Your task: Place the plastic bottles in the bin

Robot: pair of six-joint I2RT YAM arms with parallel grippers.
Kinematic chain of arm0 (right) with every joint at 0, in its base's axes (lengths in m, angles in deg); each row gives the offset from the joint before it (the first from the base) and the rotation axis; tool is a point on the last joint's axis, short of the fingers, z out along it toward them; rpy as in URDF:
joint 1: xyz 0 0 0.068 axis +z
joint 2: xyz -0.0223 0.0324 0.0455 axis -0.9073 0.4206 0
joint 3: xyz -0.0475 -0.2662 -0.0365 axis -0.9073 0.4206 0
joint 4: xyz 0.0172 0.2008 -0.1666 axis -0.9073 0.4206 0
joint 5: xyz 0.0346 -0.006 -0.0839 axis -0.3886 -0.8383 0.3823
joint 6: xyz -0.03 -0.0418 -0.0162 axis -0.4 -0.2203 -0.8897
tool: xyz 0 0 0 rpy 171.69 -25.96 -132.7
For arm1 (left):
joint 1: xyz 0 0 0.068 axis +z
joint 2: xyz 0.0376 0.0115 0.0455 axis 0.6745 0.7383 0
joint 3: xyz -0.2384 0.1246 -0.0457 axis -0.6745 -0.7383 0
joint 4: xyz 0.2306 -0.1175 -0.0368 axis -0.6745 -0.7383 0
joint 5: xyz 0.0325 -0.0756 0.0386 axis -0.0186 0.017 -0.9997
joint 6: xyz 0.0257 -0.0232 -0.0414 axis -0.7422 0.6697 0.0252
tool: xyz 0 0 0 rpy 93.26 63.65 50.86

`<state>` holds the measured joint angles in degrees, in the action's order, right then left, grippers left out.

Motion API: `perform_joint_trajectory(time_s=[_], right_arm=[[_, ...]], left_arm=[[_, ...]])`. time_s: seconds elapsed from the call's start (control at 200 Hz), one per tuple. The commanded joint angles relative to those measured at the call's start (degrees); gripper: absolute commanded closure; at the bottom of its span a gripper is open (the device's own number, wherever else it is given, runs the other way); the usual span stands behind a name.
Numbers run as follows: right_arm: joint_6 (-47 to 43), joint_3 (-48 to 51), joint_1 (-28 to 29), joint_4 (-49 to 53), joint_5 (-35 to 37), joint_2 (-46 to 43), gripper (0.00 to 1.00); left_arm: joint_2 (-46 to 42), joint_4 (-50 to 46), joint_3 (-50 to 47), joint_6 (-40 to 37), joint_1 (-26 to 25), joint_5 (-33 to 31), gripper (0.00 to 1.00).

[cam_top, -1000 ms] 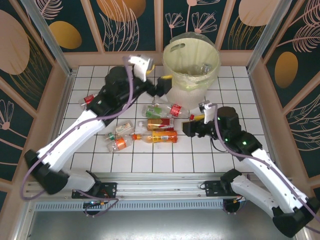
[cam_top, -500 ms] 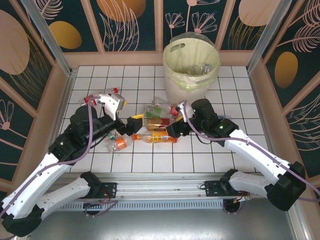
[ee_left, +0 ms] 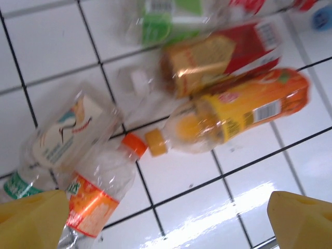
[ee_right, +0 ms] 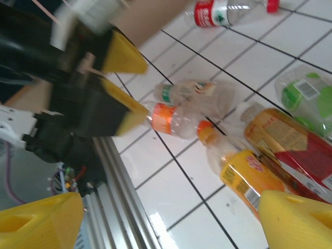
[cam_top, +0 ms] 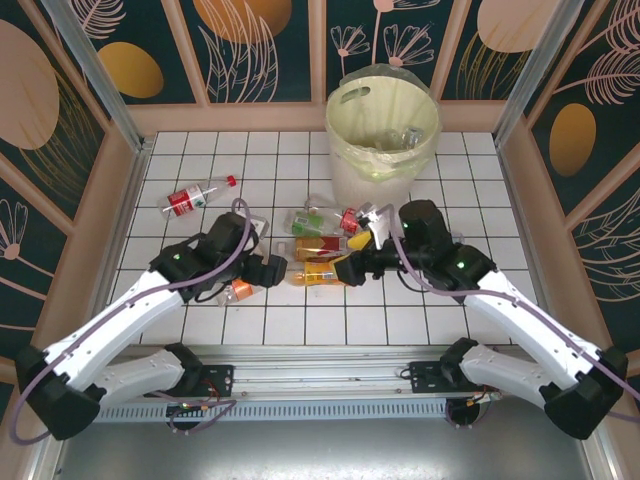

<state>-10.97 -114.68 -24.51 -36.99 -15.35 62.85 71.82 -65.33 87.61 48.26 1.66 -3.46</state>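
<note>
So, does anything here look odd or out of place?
Yes: the bottles lie on their sides in a jumbled heap, some looking squashed, and one red-labelled bottle lies off alone, far left.

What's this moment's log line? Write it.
left gripper: open, above bottle pile | right gripper: open, above pile | lone bottle: far left | bin: upright, far side

A robot test cell in a lab: white tiled tabletop (cam_top: 200,150) boxed in by leaf-patterned panels (cam_top: 150,40) and aluminium posts (cam_top: 90,70), metal rail (cam_top: 320,405) along the frame's bottom edge
</note>
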Motion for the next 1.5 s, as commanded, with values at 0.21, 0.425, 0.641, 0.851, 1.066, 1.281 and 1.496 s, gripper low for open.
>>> perform_joint_trajectory(time_s=[0.21, 0.425, 0.641, 0.851, 1.066, 1.281, 1.496], right_arm=[[4.52, 5.33, 0.4, -5.26, -3.43, -7.89, 0.11], [4.93, 5.74, 0.4, -5.39, -3.21, -9.65, 0.11], [5.09, 5.96, 0.41, -5.34, -2.31, -9.82, 0.11], [5.3, 6.23, 0.42, -5.29, -1.77, -10.62, 0.11], [5.45, 6.48, 0.43, -5.44, -1.47, -10.97, 0.11], [5.47, 6.46, 0.48, -5.4, -1.23, -11.05, 0.11], [5.9, 6.73, 0.52, -5.72, -1.06, -11.21, 0.11]], left_arm=[[12.07, -10.29, -0.59, 3.41, 0.41, -7.64, 0.08], [17.74, -11.43, -1.54, 3.1, 0.71, -11.41, 0.1], [22.52, -10.84, -3.06, 2.16, 1.21, -10.72, 0.1], [25.86, -10.99, -3.01, 2.41, 1.22, -10.82, 0.08], [24.47, -10.33, -5.21, 4.62, 1.25, -5.78, 0.14], [22.42, -7.58, -8.63, 6.59, 1.16, -1.26, 0.19], [21.51, -5.85, -9.93, 7.4, 1.12, 0.3, 0.27]])
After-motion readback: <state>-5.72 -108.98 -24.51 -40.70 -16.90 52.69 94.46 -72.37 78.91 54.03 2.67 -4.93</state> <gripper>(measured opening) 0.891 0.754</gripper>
